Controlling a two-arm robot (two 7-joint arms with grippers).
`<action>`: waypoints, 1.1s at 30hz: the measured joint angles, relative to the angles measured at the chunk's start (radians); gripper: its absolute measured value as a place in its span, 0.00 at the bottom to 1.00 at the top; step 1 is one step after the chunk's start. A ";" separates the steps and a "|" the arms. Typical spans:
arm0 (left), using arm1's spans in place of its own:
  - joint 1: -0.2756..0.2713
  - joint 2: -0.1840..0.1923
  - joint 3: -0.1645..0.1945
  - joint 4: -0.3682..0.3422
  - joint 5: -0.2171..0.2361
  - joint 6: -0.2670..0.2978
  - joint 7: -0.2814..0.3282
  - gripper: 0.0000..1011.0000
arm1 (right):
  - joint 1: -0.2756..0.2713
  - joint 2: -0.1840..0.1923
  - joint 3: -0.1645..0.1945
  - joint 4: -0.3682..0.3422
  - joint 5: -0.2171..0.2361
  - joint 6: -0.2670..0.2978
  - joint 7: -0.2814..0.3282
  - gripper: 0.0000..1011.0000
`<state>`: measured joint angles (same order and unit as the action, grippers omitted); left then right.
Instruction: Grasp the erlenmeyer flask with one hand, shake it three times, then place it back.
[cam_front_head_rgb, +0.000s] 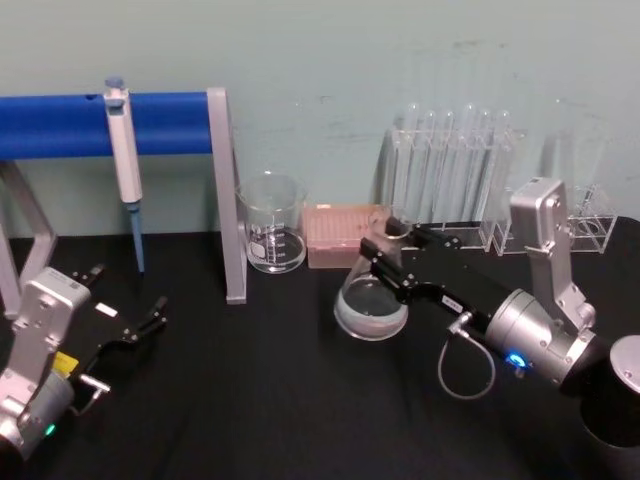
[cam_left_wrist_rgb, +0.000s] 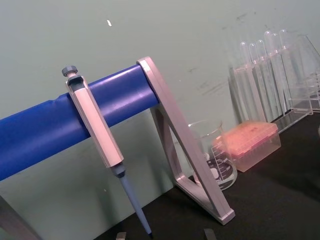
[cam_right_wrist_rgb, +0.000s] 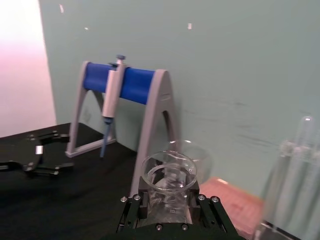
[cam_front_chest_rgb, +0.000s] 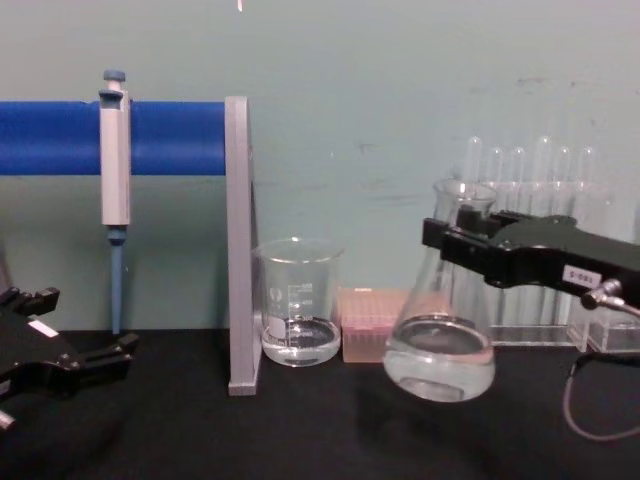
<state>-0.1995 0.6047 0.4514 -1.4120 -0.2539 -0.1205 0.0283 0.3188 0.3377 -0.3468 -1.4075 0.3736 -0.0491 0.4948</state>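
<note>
The erlenmeyer flask (cam_front_head_rgb: 372, 300) is clear glass with a little liquid in its wide base. In the chest view the erlenmeyer flask (cam_front_chest_rgb: 440, 350) hangs slightly above the black table, a little tilted. My right gripper (cam_front_head_rgb: 385, 250), the hand, is shut on its neck just under the flared rim; the gripper (cam_front_chest_rgb: 460, 245) reaches in from the right. The right wrist view looks down on the flask's rim (cam_right_wrist_rgb: 169, 172) between the gripper's (cam_right_wrist_rgb: 167, 207) black blocks. My left gripper (cam_front_head_rgb: 128, 290) rests open and empty at the table's left side.
A glass beaker (cam_front_head_rgb: 272, 225) stands beside the grey leg of the blue pipette stand (cam_front_head_rgb: 225, 190), with a pipette (cam_front_head_rgb: 124, 150) hanging on it. A pink tip box (cam_front_head_rgb: 340, 235) sits right behind the flask. Test tube racks (cam_front_head_rgb: 450, 170) line the back right.
</note>
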 joint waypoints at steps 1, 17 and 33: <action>0.000 0.000 0.000 0.000 0.000 0.000 0.000 0.99 | 0.001 0.000 -0.004 0.000 0.002 0.000 0.002 0.45; 0.000 0.000 0.000 0.000 0.000 0.000 0.000 0.99 | 0.014 0.015 -0.049 0.000 0.035 0.000 0.018 0.45; 0.000 0.000 0.000 0.000 0.000 0.000 0.000 0.99 | 0.020 0.023 -0.063 0.002 0.046 -0.004 0.011 0.45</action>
<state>-0.1996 0.6047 0.4514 -1.4119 -0.2539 -0.1205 0.0283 0.3387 0.3607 -0.4100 -1.4050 0.4201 -0.0532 0.5060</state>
